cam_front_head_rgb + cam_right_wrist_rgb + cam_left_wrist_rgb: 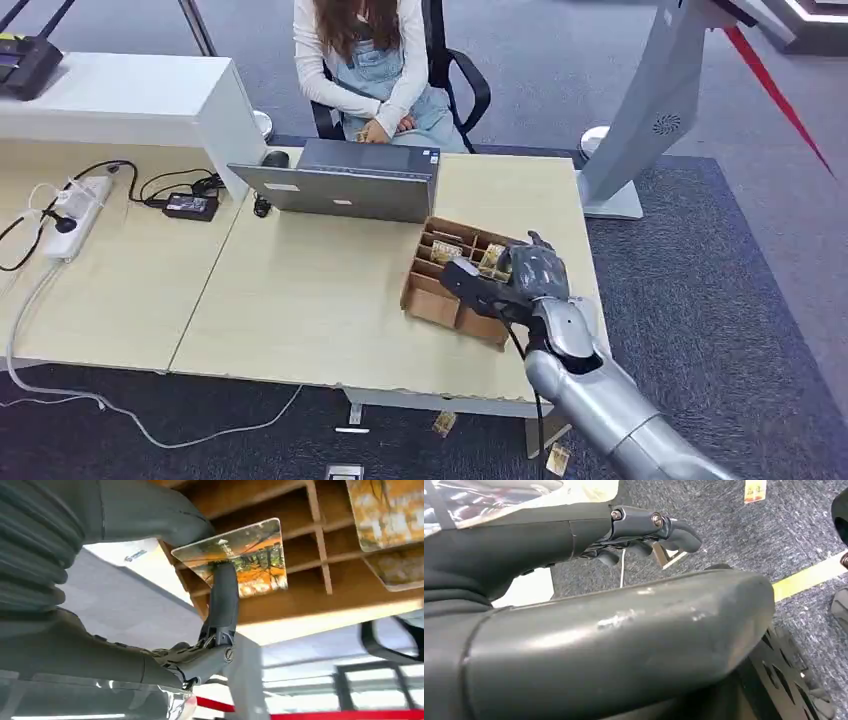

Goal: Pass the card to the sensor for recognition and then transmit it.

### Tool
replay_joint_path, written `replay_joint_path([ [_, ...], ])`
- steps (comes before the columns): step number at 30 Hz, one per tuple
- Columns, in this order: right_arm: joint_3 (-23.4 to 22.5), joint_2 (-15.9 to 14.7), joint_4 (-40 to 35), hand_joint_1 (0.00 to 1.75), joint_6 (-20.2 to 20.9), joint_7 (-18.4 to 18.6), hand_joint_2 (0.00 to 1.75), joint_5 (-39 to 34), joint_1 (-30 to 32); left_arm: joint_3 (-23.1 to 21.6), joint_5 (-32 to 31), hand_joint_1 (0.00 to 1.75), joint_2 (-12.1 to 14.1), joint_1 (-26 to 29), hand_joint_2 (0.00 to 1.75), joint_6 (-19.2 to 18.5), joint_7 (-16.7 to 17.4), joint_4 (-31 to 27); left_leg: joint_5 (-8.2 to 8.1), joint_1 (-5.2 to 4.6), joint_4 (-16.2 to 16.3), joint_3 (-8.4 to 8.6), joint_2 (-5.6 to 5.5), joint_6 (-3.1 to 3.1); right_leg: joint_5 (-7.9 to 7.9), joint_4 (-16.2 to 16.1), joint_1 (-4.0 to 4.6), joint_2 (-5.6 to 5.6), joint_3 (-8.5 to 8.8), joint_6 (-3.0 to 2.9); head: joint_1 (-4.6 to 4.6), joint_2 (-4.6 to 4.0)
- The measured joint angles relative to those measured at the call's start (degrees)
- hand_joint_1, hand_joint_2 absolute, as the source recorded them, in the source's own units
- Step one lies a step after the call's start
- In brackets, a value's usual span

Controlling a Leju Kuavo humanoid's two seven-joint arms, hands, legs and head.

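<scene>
My right hand hovers over the right part of a brown cardboard box with several compartments on the wooden table. The right wrist view shows a card with an orange picture pinched between the thumb and a dark finger, just above the box's dividers. More cards lie in the box's far compartments. My left hand hangs beside the table over the carpet, its fingers loosely bent, with nothing in it.
A laptop stands behind the box, and a person sits past it. A power strip and cables lie at the left. A black device sits on the white counter. Loose cards lie on the carpet.
</scene>
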Motion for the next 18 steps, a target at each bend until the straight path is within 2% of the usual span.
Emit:
replay_joint_path([
  [3,0.1,3.0,1.4,1.01,3.8,2.3,1.75,0.0,-3.6,-0.1,0.0,0.00,0.0,0.0,0.00,0.0,-0.1,0.0,0.06,0.04,0.0,0.00,-0.01,-0.06,0.00,0.0,0.01,-0.01,-0.07,-0.01,0.00,0.00],
  [7,0.1,5.4,3.1,0.99,4.4,2.1,1.75,0.2,-5.6,-0.1,0.0,0.00,0.0,0.0,0.00,0.0,-0.2,0.0,0.07,0.09,0.0,-0.04,-0.08,-0.08,0.00,0.0,0.07,-0.05,-0.05,-0.01,0.00,0.00],
  [18,-0.3,7.2,5.2,0.99,4.9,1.1,1.75,1.6,-5.9,-0.2,0.0,0.00,0.0,-0.1,0.00,-0.1,-0.6,0.0,0.06,0.07,0.0,-0.05,-0.10,-0.08,0.00,0.0,0.06,-0.04,-0.07,-0.01,0.00,0.00],
])
